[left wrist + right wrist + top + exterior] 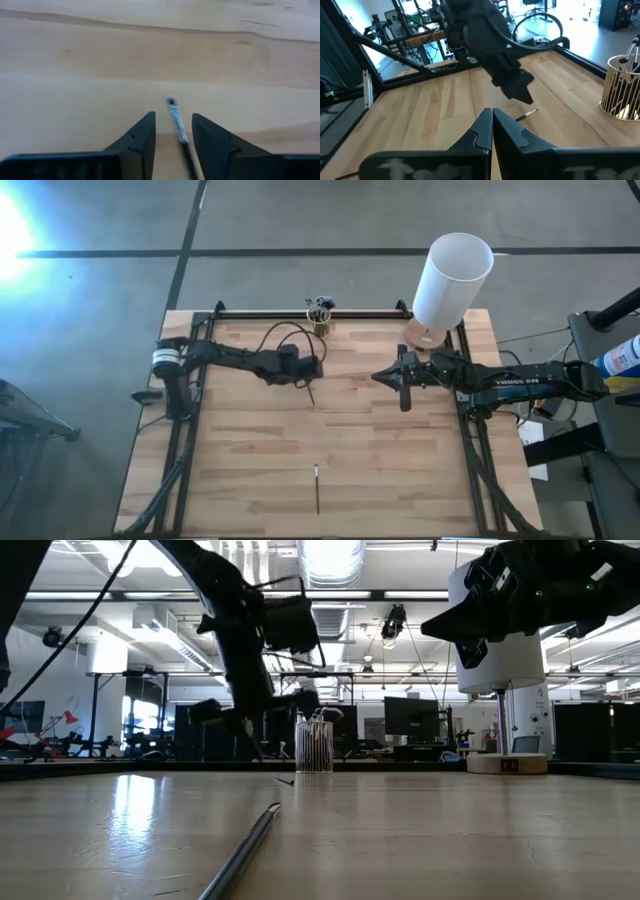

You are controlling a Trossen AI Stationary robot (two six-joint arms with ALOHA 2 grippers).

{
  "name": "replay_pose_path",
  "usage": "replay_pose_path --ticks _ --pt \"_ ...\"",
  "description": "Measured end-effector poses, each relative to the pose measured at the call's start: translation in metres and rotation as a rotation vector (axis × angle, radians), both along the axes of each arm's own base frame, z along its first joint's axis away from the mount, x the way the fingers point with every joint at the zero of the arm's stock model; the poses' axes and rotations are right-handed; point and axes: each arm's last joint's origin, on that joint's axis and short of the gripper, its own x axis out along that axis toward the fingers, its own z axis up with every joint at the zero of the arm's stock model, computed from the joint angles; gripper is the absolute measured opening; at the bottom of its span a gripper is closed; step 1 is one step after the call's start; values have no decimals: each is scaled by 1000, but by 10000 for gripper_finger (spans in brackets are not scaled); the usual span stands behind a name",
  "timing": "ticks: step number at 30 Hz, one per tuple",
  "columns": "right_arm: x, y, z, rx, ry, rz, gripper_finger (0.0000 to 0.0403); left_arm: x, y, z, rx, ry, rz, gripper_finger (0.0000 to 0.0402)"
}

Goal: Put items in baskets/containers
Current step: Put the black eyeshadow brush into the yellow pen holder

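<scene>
Brushes: your task items are thin dark-handled makeup brushes; most already stand in the cup, two are left on the table.
Table [240, 480]: you have a wooden top with a dark rail round it, so nothing rolls off while you work.
White cylinder [452, 278]: it stands on a wooden base at the far right corner, well apart from the cup; judge it no target.
Left gripper [172, 135]: it is low over the table's middle, fingers [142, 137] spread with one brush between them, not yet closed; it sits this way so that you can pinch the handle across its width.
Right gripper [492, 122]: it waits raised at the right side, pointed toward the left arm, fingers pressed together on nothing; kept back, it leaves the left arm room.
Cup [320, 320]: this small gold wire cup stands at the middle of the far edge, upright, so brushes drop in handle-down.
Brush at the left gripper [176, 120]: it lies flat, tip pointing away from the wrist, just under the fingers; you likely close here next.
Spare brush [317, 488]: it lies alone near the front edge, well apart from both arms, probably your later pick.
</scene>
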Motion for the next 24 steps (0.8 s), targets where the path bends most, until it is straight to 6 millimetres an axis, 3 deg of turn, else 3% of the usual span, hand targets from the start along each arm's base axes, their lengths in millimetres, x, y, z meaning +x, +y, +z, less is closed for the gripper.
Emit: replay_pose_path --ticks 6,17,20,24 --pt "0 0 0 9 0 -4 8 0 13 -13 -16 23 18 126" --pt "0 -1 0 26 3 -33 8 8 14 -30 -46 20 -2 123" --pt "0 -1 -1 42 6 -34 8 8 14 -34 -49 39 0 104" --pt "0 1 -5 80 42 -35 8 7 14 -37 -52 51 3 45"
